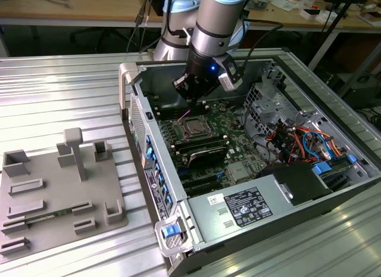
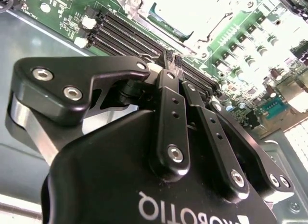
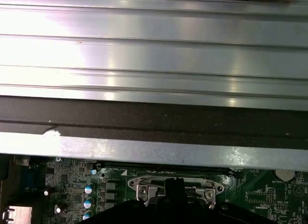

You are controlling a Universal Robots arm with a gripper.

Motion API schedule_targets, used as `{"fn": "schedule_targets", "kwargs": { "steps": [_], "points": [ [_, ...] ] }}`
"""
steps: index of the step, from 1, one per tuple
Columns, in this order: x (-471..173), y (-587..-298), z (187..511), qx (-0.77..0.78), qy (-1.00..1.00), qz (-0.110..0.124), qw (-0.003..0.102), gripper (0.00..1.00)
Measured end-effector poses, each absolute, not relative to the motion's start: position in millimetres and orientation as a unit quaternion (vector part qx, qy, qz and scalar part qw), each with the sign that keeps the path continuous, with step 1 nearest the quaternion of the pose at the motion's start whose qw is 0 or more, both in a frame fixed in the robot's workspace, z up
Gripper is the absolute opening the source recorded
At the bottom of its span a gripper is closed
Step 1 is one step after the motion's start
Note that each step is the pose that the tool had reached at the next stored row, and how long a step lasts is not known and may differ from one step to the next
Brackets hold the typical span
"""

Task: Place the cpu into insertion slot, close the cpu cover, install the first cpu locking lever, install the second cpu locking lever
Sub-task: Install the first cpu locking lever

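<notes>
In the exterior view my gripper (image 1: 190,100) hangs inside the open computer case, just above the far edge of the insertion slot (image 1: 193,129). The cpu (image 1: 194,128) lies in the slot as a grey square, and the silver cpu cover (image 1: 183,133) frames it and looks lowered. A thin lever wire (image 1: 189,114) slants up between the slot and my fingertips. In the second wrist view my gripper (image 2: 172,60) is shut, its pads pressed together with nothing visible between them, short of the brightly lit slot (image 2: 192,17). In the first wrist view my gripper (image 3: 174,185) overlaps the slot's metal bracket (image 3: 143,189).
Long black memory slots (image 1: 202,149) flank the socket. The case side wall (image 1: 143,128) stands on the exterior view's left. A drive cage (image 1: 262,104), coloured cables (image 1: 297,140) and the power supply (image 1: 238,208) crowd the right and front. A grey fixture plate (image 1: 59,193) lies outside on the ribbed table.
</notes>
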State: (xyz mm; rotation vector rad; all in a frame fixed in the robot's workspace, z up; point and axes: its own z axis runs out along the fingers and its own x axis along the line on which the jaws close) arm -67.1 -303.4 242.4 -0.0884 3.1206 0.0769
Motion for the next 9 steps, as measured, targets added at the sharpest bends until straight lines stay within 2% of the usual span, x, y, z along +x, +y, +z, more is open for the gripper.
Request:
{"fn": "schedule_targets", "kwargs": {
  "steps": [9],
  "points": [
    [-58.9, -301.7, 233.6, -0.032, 0.999, 0.025, 0.009, 0.11]
  ]
}}
